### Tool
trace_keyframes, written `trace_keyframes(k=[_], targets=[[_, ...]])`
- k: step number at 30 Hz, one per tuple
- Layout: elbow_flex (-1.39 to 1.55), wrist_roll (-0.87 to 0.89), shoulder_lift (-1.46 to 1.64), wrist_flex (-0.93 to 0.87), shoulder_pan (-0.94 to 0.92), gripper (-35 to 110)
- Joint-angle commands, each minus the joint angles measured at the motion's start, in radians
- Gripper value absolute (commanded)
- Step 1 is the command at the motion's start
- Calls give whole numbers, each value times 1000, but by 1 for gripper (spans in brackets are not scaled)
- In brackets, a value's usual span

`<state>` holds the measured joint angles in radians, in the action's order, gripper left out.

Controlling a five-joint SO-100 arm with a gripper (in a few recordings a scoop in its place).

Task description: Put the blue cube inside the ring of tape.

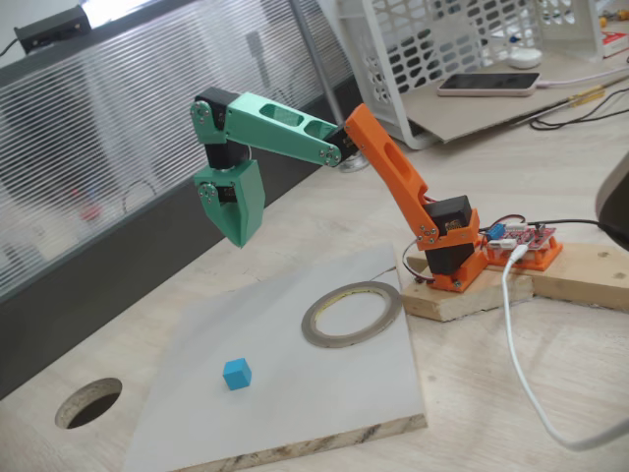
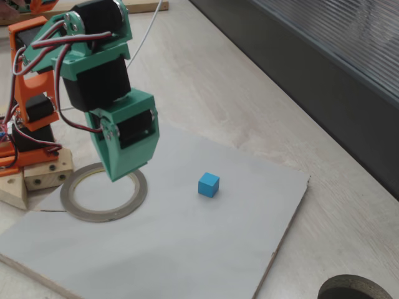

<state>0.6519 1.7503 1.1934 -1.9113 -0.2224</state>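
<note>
The blue cube [image 1: 237, 374] [image 2: 209, 185] rests on a grey board, clear of everything around it. The ring of tape [image 1: 339, 342] [image 2: 100, 217] lies flat on the same board near the arm's base, and its opening holds nothing. My green gripper [image 1: 239, 241] [image 2: 115, 177] hangs tip-down well above the board with its jaws together and nothing between them. In both fixed views it hovers high between the ring and the cube, touching neither.
The grey board [image 1: 295, 423] [image 2: 156, 255] sits on a wooden tabletop with a dark round hole [image 1: 88, 401] [image 2: 355, 289] near its corner. A white cable [image 1: 521, 364] runs past the arm's wooden base block [image 1: 560, 280]. A white basket [image 1: 432, 49] and a phone [image 1: 488, 84] are at the back.
</note>
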Motion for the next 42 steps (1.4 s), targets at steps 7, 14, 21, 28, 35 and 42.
trace_keyframes(k=[7,14,21,28,35,42], targets=[[1252,12,446,-100,-195,0],[1252,12,446,-100,-190,0],[1252,12,446,-100,-190,0],[1238,5,448,-100,-187,0],[1236,5,448,-100,-187,0],[1236,5,462,-100,-187,0]])
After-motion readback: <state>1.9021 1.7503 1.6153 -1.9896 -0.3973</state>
